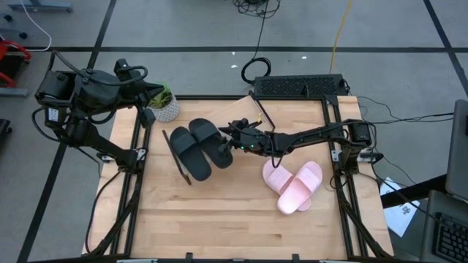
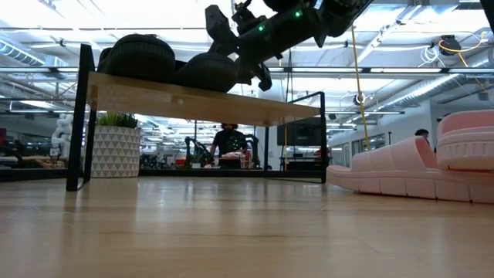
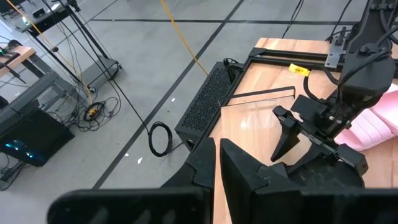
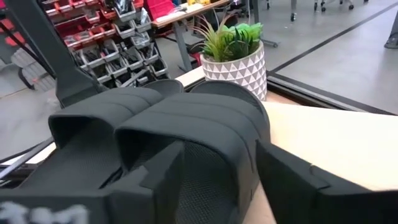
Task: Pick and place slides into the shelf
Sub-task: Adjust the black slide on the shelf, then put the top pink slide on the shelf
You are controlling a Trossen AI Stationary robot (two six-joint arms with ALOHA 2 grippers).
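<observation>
The right gripper (image 1: 232, 143) sat at the centre of the high view, just at the right-hand black slide (image 1: 214, 141), its fingers spread apart to either side of that slide's end; in the right wrist view the two dark fingers (image 4: 292, 180) stood clear of the black strap, so the grip looked released rather than clamped. The right arm (image 1: 307, 136) reached in nearly flat from the right edge of the table, stretched long toward the middle with its wrist pointing left. Both black slides (image 1: 191, 150) lay side by side on top of the shelf (image 1: 178, 158), which showed in the high view as a light wooden board between a dark bar left of centre and another just right of centre; in the low view the shelf (image 2: 193, 100) was a light wooden board on dark legs across the upper left, with the black pair (image 2: 162, 62) resting on it and the right gripper (image 2: 258, 50) hanging over them at the top centre. The pink slides (image 1: 294, 184) lay together on the tabletop (image 1: 219, 226) at the lower right of centre in the high view, well apart from the shelf, and filled the right edge of the low view. A potted plant (image 1: 164, 102) in a white patterned pot stood at the table's upper left, beside the shelf. The left gripper (image 1: 143, 115) was held near that plant at the upper left, fingers closed on nothing, its arm folded back over the table's left corner.
</observation>
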